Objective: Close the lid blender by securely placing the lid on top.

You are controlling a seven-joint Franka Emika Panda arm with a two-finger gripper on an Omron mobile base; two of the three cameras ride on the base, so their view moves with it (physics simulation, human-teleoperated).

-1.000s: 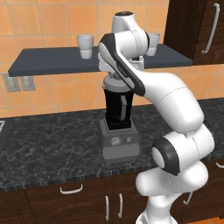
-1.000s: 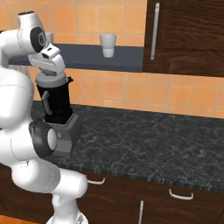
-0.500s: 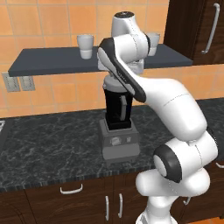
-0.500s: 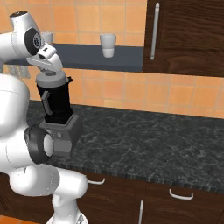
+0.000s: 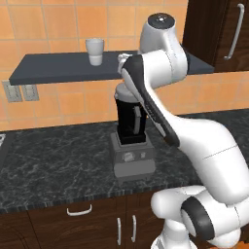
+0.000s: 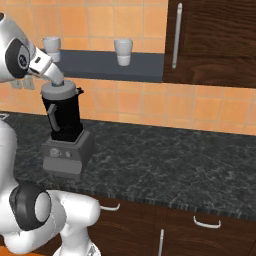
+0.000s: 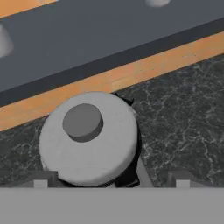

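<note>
The blender [image 5: 131,127] stands on the dark counter: a black jar [image 6: 65,117] on a boxy grey base [image 6: 67,152] with a dial. The round grey lid [image 6: 57,90] sits on top of the jar, level as far as I can tell. In the hand view the lid [image 7: 89,140] with its raised knob [image 7: 83,122] lies right below my gripper [image 7: 111,183]. The gripper is open, its fingertips [image 7: 182,183] spread wider than the lid and holding nothing. In the left base view my arm hides most of the lid.
A dark shelf [image 5: 58,68] runs along the tiled wall just behind and above the blender, with white cups [image 5: 95,51] [image 6: 123,51] on it. Dark wall cabinets [image 6: 215,40] hang to the right. The counter [image 6: 175,160] stretches right of the blender.
The jaws are open, and the lid stays on the jar. The arm's upper links have shifted while the hand stays over the blender.
</note>
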